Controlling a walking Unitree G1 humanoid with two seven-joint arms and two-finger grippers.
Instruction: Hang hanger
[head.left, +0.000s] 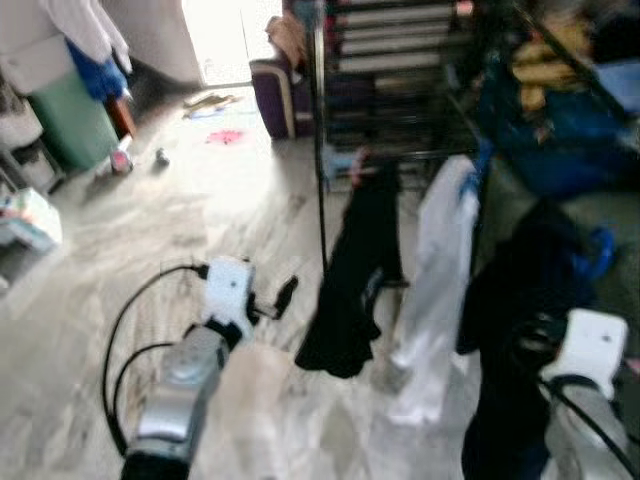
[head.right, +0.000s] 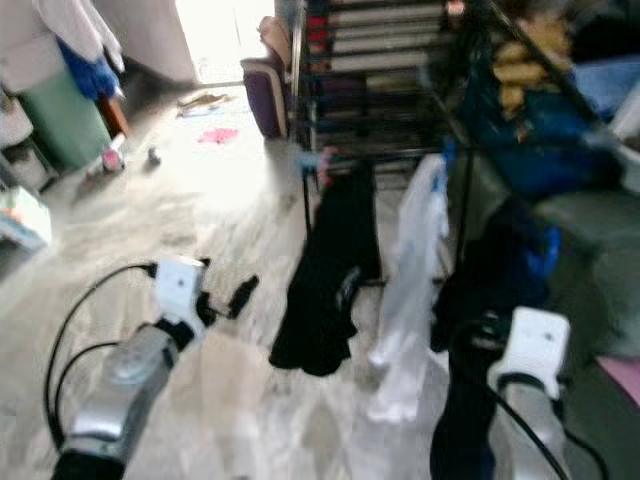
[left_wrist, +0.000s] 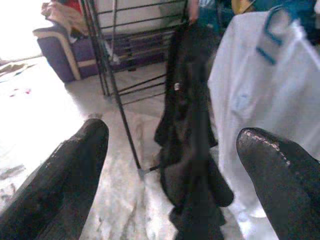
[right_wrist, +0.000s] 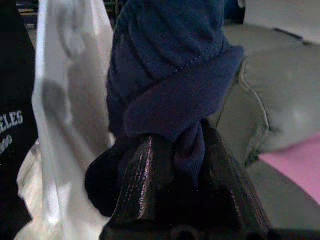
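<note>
**Right gripper clamped on navy cloth beside the drying rack**

My right gripper (right_wrist: 175, 150) has its two fingers pinched tight on a fold of a navy blue garment (right_wrist: 170, 65), the cloth bunched between them. In the head view that garment (head.left: 520, 300) hangs dark at about 4 o'clock, just above my right wrist, below the black drying rack (head.left: 400, 80) that fills the 1 o'clock area.

A blue hanger (left_wrist: 272, 30) shows in my left wrist view, hooked at the top of a white shirt (left_wrist: 265, 100) hanging from the rack. Beside it hangs a black garment (left_wrist: 192, 130), nearer the rack's leg. In the head view the white shirt (head.left: 432, 280) sits between the black garment (head.left: 355, 270) and the navy one. Whether the navy garment is on a hanger I cannot tell.

My left gripper (left_wrist: 175, 165) is spread wide and holds nothing; it hovers over the marble floor (head.left: 200, 210) at about 7 o'clock, pointing toward the black garment.

Behind the navy cloth sits a grey sofa (right_wrist: 280, 90). A green bin (head.left: 70, 120) stands at 10 o'clock.
</note>
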